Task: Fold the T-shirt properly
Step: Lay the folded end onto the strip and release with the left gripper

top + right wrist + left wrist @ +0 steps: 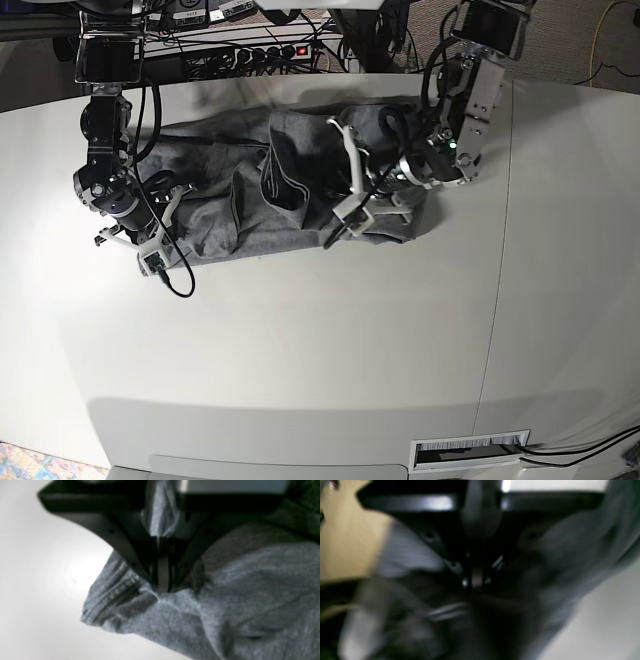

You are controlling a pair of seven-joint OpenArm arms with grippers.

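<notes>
Overhead and wrist views of a two-arm robot at a pale grey tabletop (330,340). The soft, creased heather-grey cotton T-shirt (250,190) lay bunched and partly doubled over itself across the far half of the table, stretching between the two arms. The right gripper (162,585), a black two-fingered clamp, was closed on a fold of the T-shirt beside a ribbed, stitched hem; grey cloth rose between its fingers, and the bare tabletop showed just beyond the hem. In the overhead view this gripper (150,225) sat at the garment's near edge on that view's left. The left gripper (476,585), also black, appeared clenched with its jaws together and grey fabric bunched around them, though heavy blur hid exactly what it pinched. Overhead, it (345,215) lay over the garment's crumpled other end.
</notes>
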